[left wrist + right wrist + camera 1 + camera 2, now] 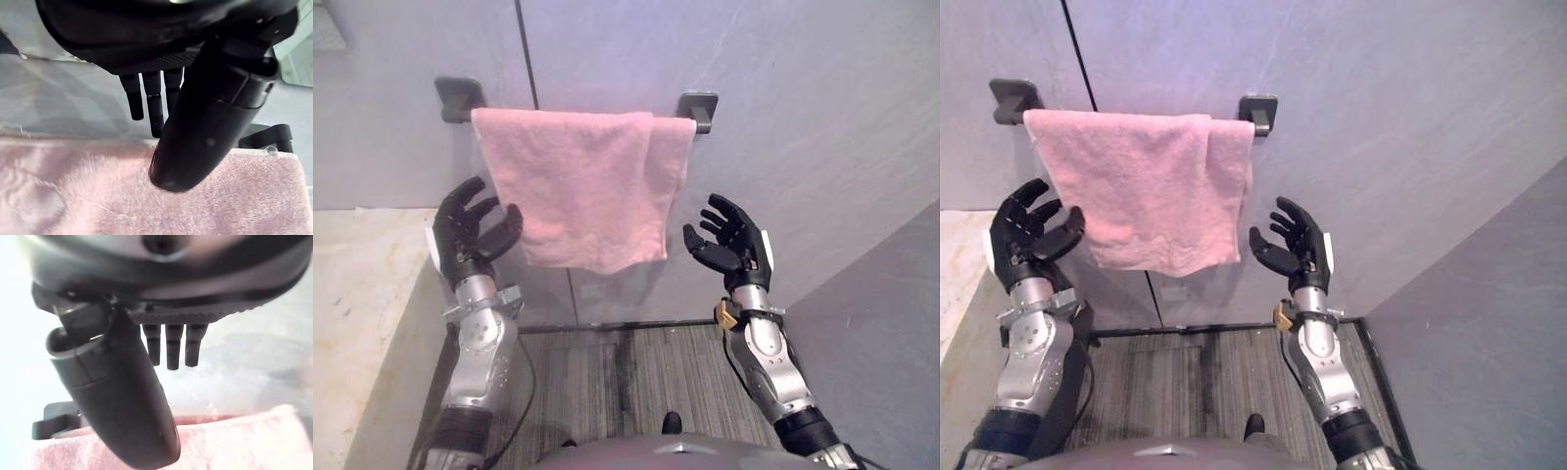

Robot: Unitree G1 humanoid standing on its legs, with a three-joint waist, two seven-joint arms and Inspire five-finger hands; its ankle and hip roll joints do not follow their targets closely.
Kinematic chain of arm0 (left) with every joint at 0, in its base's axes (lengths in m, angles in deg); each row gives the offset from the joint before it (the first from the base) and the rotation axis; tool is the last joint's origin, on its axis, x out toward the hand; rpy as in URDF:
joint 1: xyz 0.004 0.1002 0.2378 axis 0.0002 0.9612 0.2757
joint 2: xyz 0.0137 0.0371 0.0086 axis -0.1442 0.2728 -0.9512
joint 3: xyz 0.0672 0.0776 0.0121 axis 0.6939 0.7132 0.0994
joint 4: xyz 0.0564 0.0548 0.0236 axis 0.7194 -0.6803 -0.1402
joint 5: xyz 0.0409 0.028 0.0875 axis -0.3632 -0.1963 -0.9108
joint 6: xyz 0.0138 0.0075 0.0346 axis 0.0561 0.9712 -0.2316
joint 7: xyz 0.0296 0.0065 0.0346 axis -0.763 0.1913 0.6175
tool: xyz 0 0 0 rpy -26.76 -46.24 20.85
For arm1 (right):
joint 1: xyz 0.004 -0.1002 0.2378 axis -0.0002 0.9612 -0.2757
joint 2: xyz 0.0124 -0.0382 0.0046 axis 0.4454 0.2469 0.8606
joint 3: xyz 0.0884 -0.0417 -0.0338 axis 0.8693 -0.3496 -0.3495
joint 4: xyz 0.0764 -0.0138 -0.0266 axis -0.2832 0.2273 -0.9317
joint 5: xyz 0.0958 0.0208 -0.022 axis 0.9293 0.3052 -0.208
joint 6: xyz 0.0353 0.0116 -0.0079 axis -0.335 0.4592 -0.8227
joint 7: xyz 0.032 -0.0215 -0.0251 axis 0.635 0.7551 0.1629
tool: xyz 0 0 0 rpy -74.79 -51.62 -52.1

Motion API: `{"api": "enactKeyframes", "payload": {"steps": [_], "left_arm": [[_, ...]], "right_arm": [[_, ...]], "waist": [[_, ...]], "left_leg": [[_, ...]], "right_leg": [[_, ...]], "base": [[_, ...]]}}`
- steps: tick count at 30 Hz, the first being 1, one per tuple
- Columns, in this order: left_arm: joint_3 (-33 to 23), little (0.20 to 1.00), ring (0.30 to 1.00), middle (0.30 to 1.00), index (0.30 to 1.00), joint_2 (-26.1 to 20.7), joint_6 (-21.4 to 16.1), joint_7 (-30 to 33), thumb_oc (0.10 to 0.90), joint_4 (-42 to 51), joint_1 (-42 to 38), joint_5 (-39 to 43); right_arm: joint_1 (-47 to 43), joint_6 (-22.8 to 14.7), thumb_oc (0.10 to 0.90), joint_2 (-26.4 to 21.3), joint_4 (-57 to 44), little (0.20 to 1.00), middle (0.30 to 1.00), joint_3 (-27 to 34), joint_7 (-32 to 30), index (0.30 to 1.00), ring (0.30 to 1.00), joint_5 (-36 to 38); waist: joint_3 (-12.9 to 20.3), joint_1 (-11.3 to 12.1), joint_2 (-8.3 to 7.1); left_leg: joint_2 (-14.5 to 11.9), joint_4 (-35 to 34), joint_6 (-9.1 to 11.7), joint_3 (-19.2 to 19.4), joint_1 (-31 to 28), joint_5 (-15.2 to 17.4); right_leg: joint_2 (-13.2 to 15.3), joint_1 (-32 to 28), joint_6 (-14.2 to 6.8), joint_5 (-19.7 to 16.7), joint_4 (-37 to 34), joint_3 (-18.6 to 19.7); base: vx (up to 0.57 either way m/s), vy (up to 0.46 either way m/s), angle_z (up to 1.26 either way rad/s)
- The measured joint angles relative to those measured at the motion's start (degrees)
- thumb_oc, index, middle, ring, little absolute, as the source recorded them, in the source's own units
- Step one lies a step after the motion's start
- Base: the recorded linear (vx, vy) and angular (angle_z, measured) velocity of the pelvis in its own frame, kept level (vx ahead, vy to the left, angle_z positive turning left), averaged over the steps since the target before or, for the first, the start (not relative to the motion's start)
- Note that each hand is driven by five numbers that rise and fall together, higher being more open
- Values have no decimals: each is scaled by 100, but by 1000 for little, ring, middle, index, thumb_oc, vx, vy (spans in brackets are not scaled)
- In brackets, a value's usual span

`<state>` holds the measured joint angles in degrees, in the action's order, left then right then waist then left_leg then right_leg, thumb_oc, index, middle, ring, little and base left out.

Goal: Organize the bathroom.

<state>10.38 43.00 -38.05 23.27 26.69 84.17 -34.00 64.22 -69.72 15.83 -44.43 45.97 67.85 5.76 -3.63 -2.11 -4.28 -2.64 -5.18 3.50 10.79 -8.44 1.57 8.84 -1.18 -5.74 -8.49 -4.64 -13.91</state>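
Nearest us, our left hand [470, 230] and right hand [732, 241] were raised on either side of a pink towel [582, 186], palms turned inward. Both hands had relaxed, loosely spread fingers and held nothing; neither touched the cloth. The towel hung folded over a rail fixed to the grey wall [783, 117], between two dark brackets [698, 106], its right part doubled over itself. Below lay a striped grey floor [626, 377], and a pale marbled counter [357, 313] stood at our left.

A pink towel [582, 186] hangs folded over the dark wall-mounted rail [697, 106].
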Motion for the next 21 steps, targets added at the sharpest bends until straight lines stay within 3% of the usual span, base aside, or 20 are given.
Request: {"api": "enactKeyframes", "payload": {"steps": [11, 18, 21], "left_arm": [[-45, 900, 900, 900, 900, -43, 199, -504, 800, -82, 321, 0], [-62, 900, 900, 900, 900, -50, 458, -873, 800, -584, 739, 204], [4, 900, 900, 900, 900, -53, 580, -1132, 800, -1124, 881, 266]], "right_arm": [[514, -2, 800, -7, 69, 900, 900, 438, 11, 900, 900, -32], [844, 39, 800, -5, 762, 900, 900, 553, 39, 900, 900, -259], [940, 178, 800, 2, 1458, 900, 900, 603, 81, 900, 900, -707]], "waist": [[-123, -137, 2], [-145, -143, 1], [-195, -163, -16]], "left_leg": [[3, -1, -2, 33, -6, 3], [-8, -3, -22, 155, 3, 28], [19, -2, -58, 183, 17, 48]], "right_leg": [[1, 8, -6, -18, 1, 28], [-1, 90, -27, -70, 1, 165], [6, 124, -72, -145, 2, 172]], "base": [[-48, 2, -2], [-101, 17, -9], [-125, 26, -6]]}}
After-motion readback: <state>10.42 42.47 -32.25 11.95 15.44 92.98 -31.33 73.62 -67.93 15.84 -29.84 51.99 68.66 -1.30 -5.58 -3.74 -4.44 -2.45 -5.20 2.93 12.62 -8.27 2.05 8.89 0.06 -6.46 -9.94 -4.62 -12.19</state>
